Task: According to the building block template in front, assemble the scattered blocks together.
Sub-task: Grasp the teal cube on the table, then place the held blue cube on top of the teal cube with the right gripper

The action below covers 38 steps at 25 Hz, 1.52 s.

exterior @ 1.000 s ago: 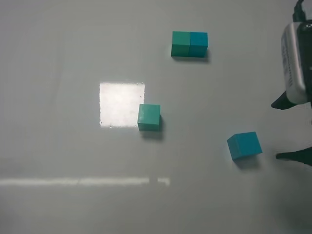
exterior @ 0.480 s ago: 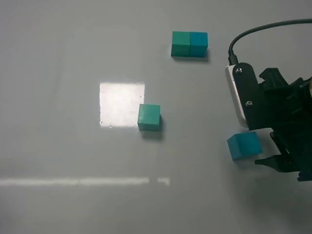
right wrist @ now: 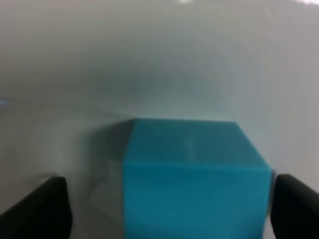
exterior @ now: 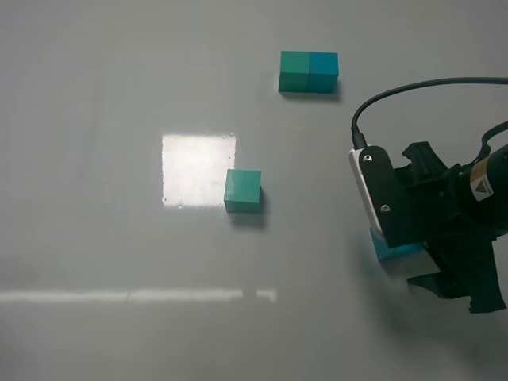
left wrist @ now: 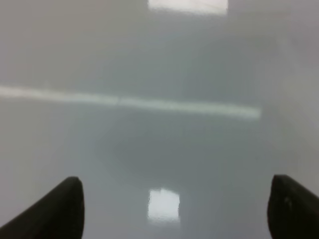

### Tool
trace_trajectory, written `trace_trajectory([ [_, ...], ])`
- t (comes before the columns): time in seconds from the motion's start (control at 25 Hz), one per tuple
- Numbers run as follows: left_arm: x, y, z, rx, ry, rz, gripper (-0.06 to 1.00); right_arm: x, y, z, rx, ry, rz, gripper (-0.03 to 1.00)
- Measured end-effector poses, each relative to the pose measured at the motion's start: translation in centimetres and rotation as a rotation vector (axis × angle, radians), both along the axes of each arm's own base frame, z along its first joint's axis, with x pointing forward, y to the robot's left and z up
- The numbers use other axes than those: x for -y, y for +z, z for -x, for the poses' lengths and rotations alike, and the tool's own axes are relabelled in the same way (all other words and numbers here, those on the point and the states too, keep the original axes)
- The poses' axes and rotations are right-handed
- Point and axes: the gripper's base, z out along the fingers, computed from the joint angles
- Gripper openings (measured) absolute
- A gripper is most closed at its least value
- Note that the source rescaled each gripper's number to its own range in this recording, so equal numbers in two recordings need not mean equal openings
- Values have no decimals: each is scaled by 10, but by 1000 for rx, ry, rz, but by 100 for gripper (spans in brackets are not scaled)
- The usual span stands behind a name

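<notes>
Landmark: we place everything from the building block template [exterior: 309, 71], a green-and-blue two-cube bar lying flat on the grey table [exterior: 95, 95], green half on the left in the high view.
Green cube: we see the loose green cube [exterior: 243, 190] well apart from the template, below it and slightly left in the high view. It touches the right edge of a bright glare patch [exterior: 198, 171] and nothing grips it.
Blue cube: we find the loose blue cube [right wrist: 194, 174] well below and to the right of the template, on the table. In the high view only a sliver shows under the arm.
Right gripper: the right gripper [right wrist: 172, 209] is below and right of the template, over the blue cube. Its jaws are apart, one finger on each side of the cube. We cannot tell whether either pad touches it.
Left gripper: we see the left gripper [left wrist: 174, 211] in its wrist view only, jaws spread wide over bare table, holding nothing. We cannot place it from the template.
Cable: a black cable [exterior: 413, 87] arcs off the right wrist, right of the template.
</notes>
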Motion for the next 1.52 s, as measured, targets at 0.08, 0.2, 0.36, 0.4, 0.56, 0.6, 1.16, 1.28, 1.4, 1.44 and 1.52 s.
trace_trajectory([
  [0.08, 0, 0, 0, 0, 0, 0, 68, 0, -2, 0, 2, 4, 1, 85],
  [0.2, 0, 0, 0, 0, 0, 0, 68, -1, -1, -1, 15, 8, -10, 66],
  [0.36, 0, 0, 0, 1, 0, 0, 68, -3, 0, -2, 26, -11, -45, 14],
  [0.4, 0, 0, 0, 1, 0, 0, 68, -3, 0, -2, 25, -18, -51, 0],
  [0.56, 0, 0, 0, 1, 0, 0, 68, -3, 0, -2, 17, -55, -89, 0],
  [0.6, 0, 0, 0, 1, 0, 0, 68, -3, 0, -2, 13, -76, -105, 0],
  [1.16, 0, 0, 0, 0, 0, 0, 68, -64, 39, -9, -41, -260, -275, 0],
  [1.28, 0, 0, 0, 0, 0, 0, 68, -83, 32, -22, -70, -273, -256, 0],
  [1.4, 0, 0, 0, 0, 0, 0, 68, -96, 30, -32, -84, -282, -259, 0],
  [1.44, 0, 0, 0, 0, 0, 0, 68, -100, 31, -36, -83, -282, -260, 0],
  [1.52, 0, 0, 0, 0, 0, 0, 68, -107, 30, -42, -88, -288, -260, 0],
])
